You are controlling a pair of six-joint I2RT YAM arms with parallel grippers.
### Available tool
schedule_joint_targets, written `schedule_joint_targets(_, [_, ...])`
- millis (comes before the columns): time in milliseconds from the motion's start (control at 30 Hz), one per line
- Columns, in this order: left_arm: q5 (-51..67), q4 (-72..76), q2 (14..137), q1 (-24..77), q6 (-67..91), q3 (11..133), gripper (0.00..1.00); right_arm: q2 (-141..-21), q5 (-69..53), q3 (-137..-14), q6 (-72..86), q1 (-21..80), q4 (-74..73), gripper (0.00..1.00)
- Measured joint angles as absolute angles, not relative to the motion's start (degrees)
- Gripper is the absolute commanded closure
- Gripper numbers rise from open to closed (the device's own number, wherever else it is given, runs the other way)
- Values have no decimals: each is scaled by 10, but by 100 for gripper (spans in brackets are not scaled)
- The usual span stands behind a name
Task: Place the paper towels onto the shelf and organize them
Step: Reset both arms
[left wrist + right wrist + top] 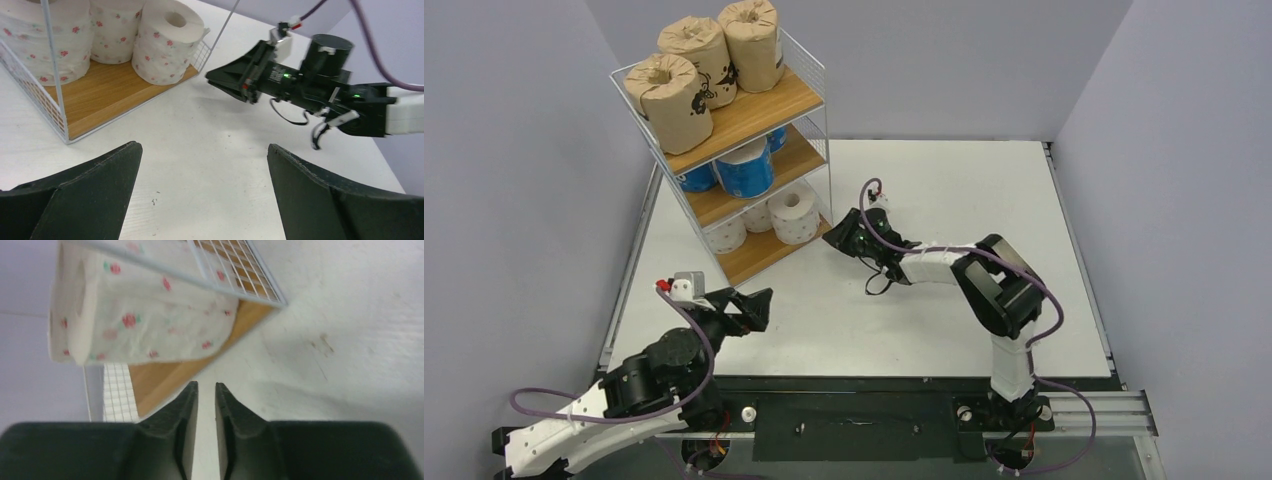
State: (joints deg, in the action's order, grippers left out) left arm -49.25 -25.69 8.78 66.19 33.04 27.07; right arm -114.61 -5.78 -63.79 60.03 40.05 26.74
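The shelf [764,256] stands at the table's far left, a white wire rack with wooden boards. Three brown-wrapped paper towels [674,98] sit on its top board, blue-wrapped ones [746,170] on the middle board, and white flowered ones [794,212] on the bottom board. My right gripper [832,241] points at the bottom board's right corner. In the right wrist view its jaws [206,385] stand a narrow slit apart with nothing between them, just short of a white roll [145,325]. My left gripper [754,308] hovers wide open in front of the shelf, empty [203,146].
Grey walls close in the white table [964,320] on the left, back and right. The right arm [994,285] reaches across the middle towards the shelf. A dark rail [854,425] with the arm bases runs along the near edge.
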Motion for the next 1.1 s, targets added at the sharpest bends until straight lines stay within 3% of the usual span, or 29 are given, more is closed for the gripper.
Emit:
schedule_joint_targets(100, [-511,-272,131,662,345,282,4,-1080,-50,-578,576,401,240,56])
schedule_joint_targets(167, [-526,-285,177,662,364,296,4,-1026,-41,-545,556,401,217,47])
schedule_joint_targets(400, [-565,-329,320,662,447,344,4,-848,17,-452,486,401,155,43])
schedule_joint_targets(900, [-584,-341,445,662,566,355,4,-541,222,-301,447,395,-30,40])
schedule_joint_targets(1100, [-582,-362,517,662,630,398,4,-404,304,-242,476,393,-73,24])
